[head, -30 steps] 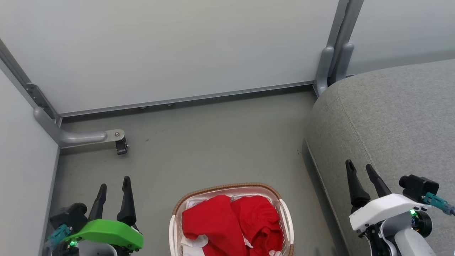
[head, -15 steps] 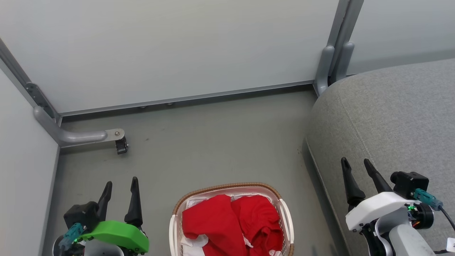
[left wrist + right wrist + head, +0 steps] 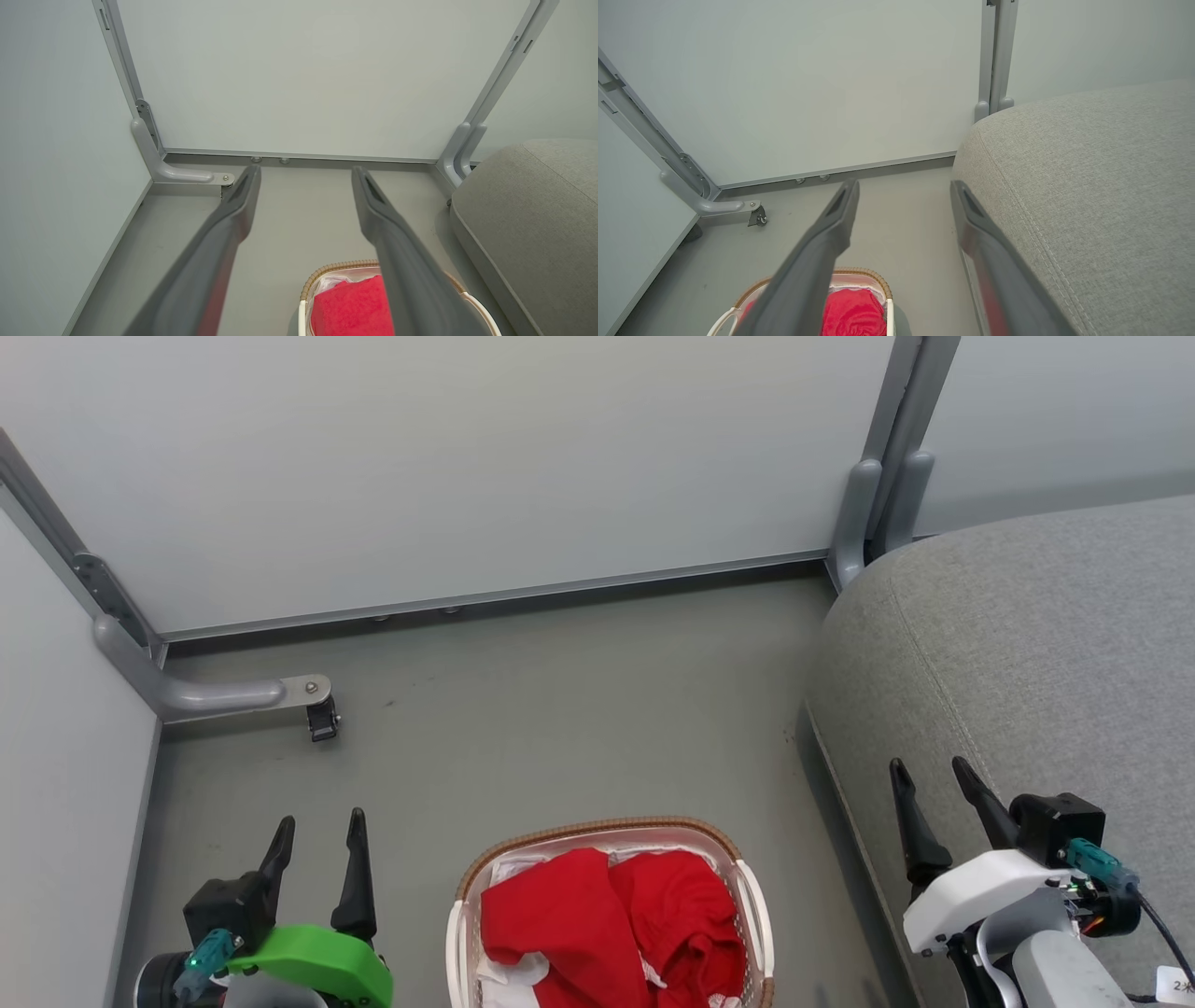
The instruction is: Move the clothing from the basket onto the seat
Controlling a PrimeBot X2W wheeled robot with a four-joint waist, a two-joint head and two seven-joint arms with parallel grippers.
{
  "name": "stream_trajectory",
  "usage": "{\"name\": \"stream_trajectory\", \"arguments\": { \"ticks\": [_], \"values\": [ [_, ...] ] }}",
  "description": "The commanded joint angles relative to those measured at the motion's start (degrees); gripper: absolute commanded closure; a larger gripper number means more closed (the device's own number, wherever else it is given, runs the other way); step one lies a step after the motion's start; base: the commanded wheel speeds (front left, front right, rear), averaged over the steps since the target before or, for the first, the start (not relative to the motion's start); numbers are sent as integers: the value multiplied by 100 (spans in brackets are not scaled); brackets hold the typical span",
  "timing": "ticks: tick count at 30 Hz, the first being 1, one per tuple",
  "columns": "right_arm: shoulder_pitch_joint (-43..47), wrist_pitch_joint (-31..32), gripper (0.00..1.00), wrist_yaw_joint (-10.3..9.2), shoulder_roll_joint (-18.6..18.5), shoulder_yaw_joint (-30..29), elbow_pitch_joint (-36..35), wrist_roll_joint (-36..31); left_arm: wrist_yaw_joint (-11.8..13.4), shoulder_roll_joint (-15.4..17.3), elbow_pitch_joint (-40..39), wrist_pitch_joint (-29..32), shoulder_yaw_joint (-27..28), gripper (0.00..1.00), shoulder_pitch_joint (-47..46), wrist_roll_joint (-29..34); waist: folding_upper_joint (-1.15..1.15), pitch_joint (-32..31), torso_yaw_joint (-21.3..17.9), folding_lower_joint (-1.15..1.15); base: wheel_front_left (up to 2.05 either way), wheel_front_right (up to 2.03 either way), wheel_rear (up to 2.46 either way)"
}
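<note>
A large grey seat (image 3: 1027, 644) takes up the right side, with a cream basket (image 3: 597, 825) on the floor just beside it holding the heaped red clothing (image 3: 597, 915) (none lifted out yet), while the left gripper (image 3: 317, 819) and right gripper (image 3: 929, 765) flank the basket, fingers spread wide and empty, apparently poised to reach in.

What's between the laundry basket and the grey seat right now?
A bare strip of grey floor separates the basket from the seat, as the head view shows. The red clothing lies inside the basket.
</note>
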Motion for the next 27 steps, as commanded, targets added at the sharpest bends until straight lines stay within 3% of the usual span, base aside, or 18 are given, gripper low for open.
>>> {"name": "stream_trajectory", "arguments": {
  "ticks": [1,16,27],
  "values": [
    [80,-61,0,0,1,-27,8,-137,-16,9,-6,-59,16,0,71,127,0,-9,1,0,0,0,0],
    [54,-224,0,0,89,70,36,-716,-18,-32,2,-216,-143,0,142,597,0,125,-32,0,0,0,0],
    [-471,-274,0,-1,-4,242,-309,-855,-20,-30,223,-265,-704,0,-479,516,0,1272,-370,0,0,0,0]
  ]
}}
